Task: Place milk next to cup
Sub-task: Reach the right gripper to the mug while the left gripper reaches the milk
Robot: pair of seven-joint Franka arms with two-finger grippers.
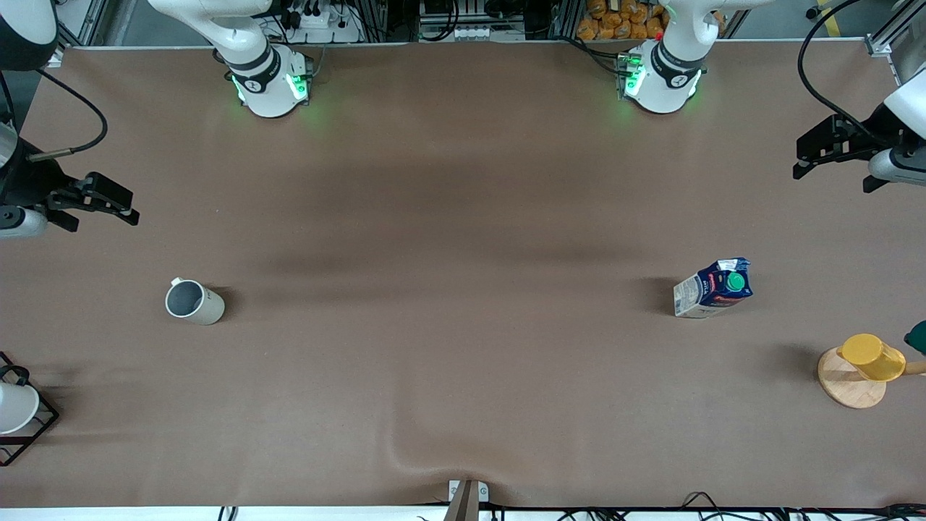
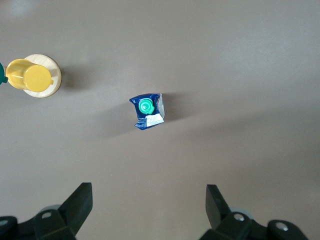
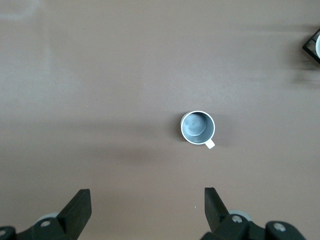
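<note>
Best begun by lowering the left gripper (image 2: 147, 210), fingers spread wide and empty, squarely over the upright milk (image 1: 713, 288) (at three o'clock from the cup (image 1: 194, 302), well apart on the tabletop (image 1: 463, 217)), while the equally open, empty right gripper (image 3: 146, 210) waits above the cup.

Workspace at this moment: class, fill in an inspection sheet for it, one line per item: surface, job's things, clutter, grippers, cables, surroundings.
Surface: brown table, with a ripple at the edge nearest the front camera.
Job's things: milk upright toward the left arm's end; cup upright toward the right arm's end, far apart.
Clutter: yellow cup on wooden disc; white cup in black wire rack.
Grippers: left gripper open, high over the table; right gripper open, likewise; both wait.
Cables: black cable at the left arm.
Surroundings: orange items past the table edge.
</note>
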